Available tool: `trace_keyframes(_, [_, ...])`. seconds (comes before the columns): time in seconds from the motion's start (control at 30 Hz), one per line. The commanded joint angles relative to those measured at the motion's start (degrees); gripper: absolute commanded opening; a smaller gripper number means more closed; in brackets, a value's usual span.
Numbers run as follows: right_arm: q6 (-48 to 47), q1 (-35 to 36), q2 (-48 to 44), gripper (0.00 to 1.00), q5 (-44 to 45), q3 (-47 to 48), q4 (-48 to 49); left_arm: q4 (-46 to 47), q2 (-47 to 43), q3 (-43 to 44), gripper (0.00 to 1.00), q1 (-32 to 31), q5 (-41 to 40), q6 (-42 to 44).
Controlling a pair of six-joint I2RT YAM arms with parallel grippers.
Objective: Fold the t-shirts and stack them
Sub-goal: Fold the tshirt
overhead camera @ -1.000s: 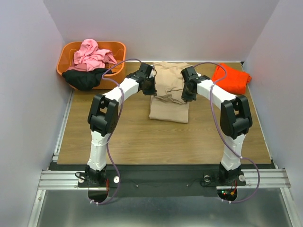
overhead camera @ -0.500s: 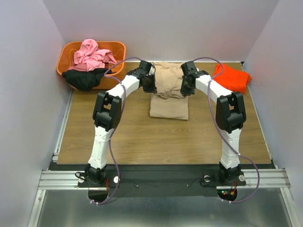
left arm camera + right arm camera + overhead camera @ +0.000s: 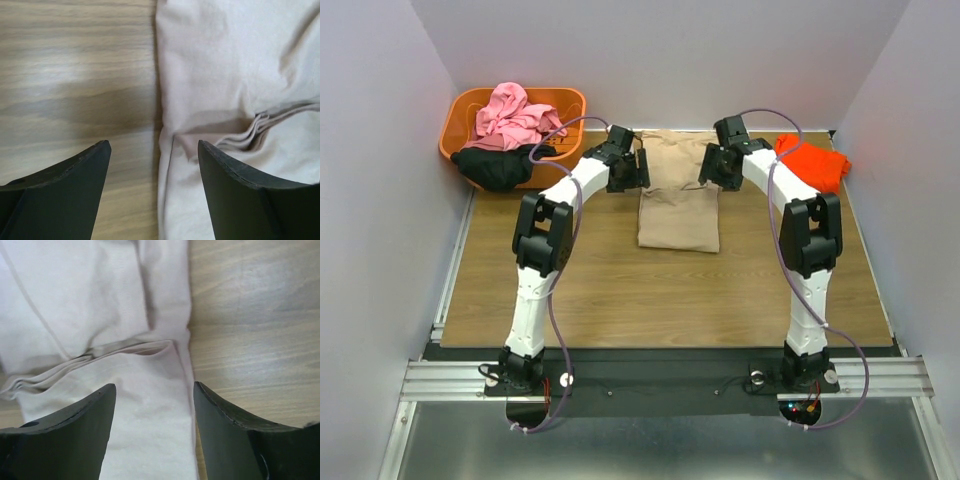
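Left gripper [image 3: 153, 150] and right gripper [image 3: 154, 390] hover wide open, empty, over opposite edges of the folded tan t-shirt [image 3: 678, 212].

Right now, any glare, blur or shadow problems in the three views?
Top external: sharp, even light, tan shirt reads tan. Left wrist: shirt washed pale, dark shadow on the table. Right wrist: mild sheen on wood, fingers underexposed, nearly featureless.
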Motion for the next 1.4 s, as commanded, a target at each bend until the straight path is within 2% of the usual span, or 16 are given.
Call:
trace_keyframes(0.0, [-2.0, 0.2, -3.8, 0.69, -7.3, 2.8, 1.2, 6.5, -12.7, -6.7, 0.82, -1.0, -2.5, 3.1])
trace_keyframes(0.13, [-2.2, 0.2, -2.7, 0.68, -13.0, 1.7, 1.2, 13.5, -16.5, -15.5, 0.82, -2.3, 4.2, 3.9])
trace_keyframes(0.23, [-2.0, 0.2, -2.6, 0.68, -14.8, 1.0, 0.4, 13.4, -16.8, -19.6, 0.82, -2.8, 5.2, 3.7])
trace_keyframes(0.5, [-1.1, 0.2, -11.0, 0.68, -14.1, -14.1, 0.0, 14.7, -21.9, -31.1, 0.82, -3.0, 4.5, 2.6])
trace_keyframes(0.87, [1.5, 0.2, -17.0, 0.66, -14.6, -26.4, 0.2, 12.7, -24.8, -35.0, 0.78, -4.0, 2.7, 2.1])
trace_keyframes(1.07, [2.5, 0.2, -18.0, 0.61, -16.7, -30.2, 0.8, 12.7, -26.4, -37.3, 0.72, -4.9, 2.8, 1.2])
trace_keyframes(1.37, [3.7, 0.2, -19.2, 0.52, -18.4, -34.4, 2.4, 12.4, -27.1, -41.1, 0.71, -7.4, 2.0, -0.6])
